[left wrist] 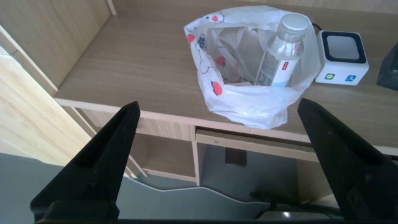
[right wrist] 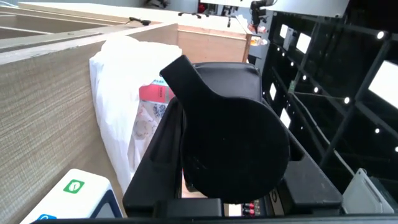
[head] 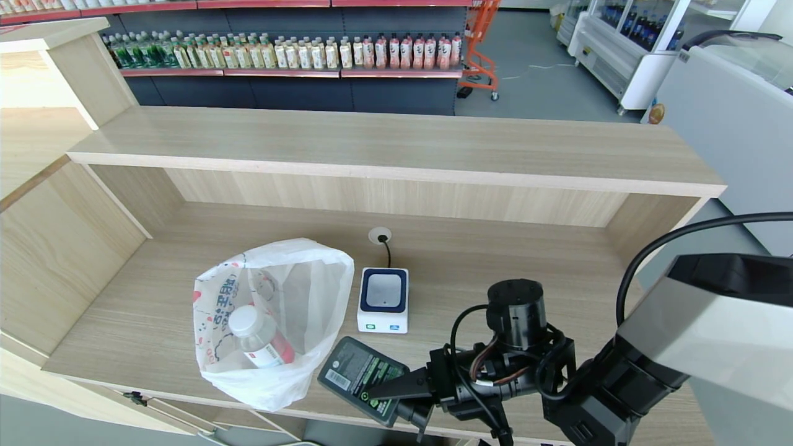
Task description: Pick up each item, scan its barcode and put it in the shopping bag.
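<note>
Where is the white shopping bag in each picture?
Head view: the shopping bag stands on the counter, left of the scanner, next to the dark packet in the right gripper.
Left wrist view: at the counter's front edge, bottle inside, scanner beside it.
Right wrist view: beyond the scanner, partly behind the gripper's black body.
Shared landmark: the white scanner.

shopping bag: 1 | bottle: 1 | scanner: 1 | dark flat pack: 1

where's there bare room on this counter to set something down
Bare counter runs right of the scanner to the side wall, along the back wall, and left of the shopping bag. Crowded at the front edge, where the right gripper holds a package.
</note>
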